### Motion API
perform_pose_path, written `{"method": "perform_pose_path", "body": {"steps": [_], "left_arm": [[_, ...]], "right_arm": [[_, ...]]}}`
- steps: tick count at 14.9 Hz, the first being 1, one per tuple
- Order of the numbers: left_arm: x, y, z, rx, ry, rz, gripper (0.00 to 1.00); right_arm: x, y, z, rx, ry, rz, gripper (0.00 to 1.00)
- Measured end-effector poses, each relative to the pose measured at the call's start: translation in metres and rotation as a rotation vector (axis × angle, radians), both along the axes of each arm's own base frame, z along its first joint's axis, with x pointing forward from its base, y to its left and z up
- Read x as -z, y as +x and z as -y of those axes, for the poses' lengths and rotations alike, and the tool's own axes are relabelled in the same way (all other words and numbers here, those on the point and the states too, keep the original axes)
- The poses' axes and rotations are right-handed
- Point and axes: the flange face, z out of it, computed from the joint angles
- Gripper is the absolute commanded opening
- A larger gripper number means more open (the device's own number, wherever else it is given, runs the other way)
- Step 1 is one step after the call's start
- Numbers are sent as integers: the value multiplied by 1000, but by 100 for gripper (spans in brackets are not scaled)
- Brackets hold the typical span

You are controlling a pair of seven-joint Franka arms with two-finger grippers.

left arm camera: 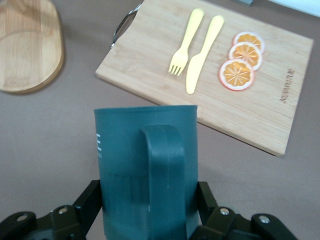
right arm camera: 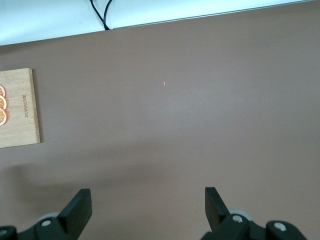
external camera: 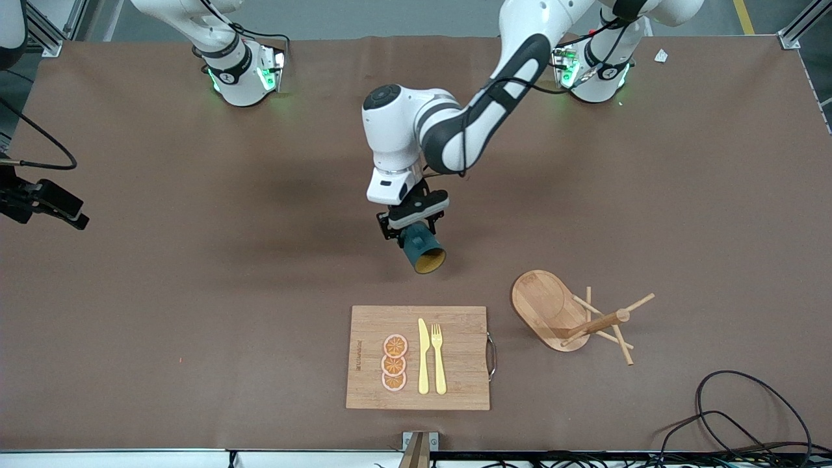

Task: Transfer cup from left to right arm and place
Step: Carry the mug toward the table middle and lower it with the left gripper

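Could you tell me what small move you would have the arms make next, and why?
Probably bring the right end effector, open over bare brown table, toward the middle. The left end effector is shut on the dark teal-green cylindrical cup with a tan-yellow inside, tilted in the air above the table, farther from the front camera than the bamboo cutting board, so a handover seems due.

Table (external camera: pixel 195 292): brown cover. Cutting board (external camera: pixel 455 390) lies at the middle of the camera-side edge. Wooden mug rack (external camera: pixel 552 305) stands upright beside it, toward the left arm's end.
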Motion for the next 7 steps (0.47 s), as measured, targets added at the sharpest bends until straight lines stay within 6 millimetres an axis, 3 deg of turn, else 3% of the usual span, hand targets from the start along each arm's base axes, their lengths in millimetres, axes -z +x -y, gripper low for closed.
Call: {"method": "perform_pose_path", "body": {"steps": [3,7], "left_arm": [[36,-24,17,101,95,124,21],[111,-58,29,195,200,331,24]], "right_arm": [[0,0,0,0,0,0,100],[0,0,0,0,0,0,100]]}}
